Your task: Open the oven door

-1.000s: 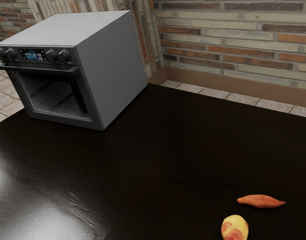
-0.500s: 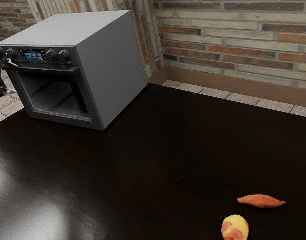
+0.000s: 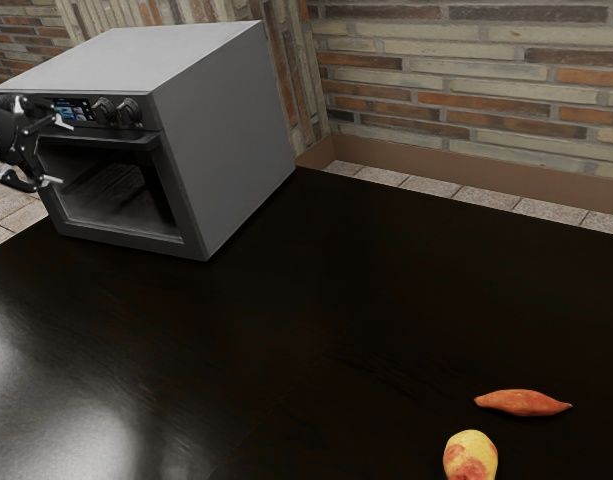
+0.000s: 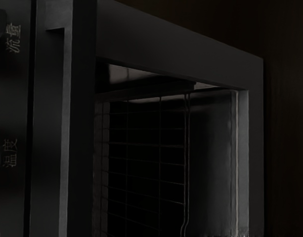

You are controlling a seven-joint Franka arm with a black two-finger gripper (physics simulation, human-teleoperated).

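The oven [image 3: 221, 130] holds a wire rack [image 4: 144, 145]; its door [image 3: 126, 240] is shut, the spread fingers [image 3: 24, 183] near it.

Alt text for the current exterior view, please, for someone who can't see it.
The black tool, fingers apart, is at the left end of the handle on a gray countertop oven, whose door is closed; contact is unclear. A sweet potato and a yellow-red fruit lie on the dark table, lower right.
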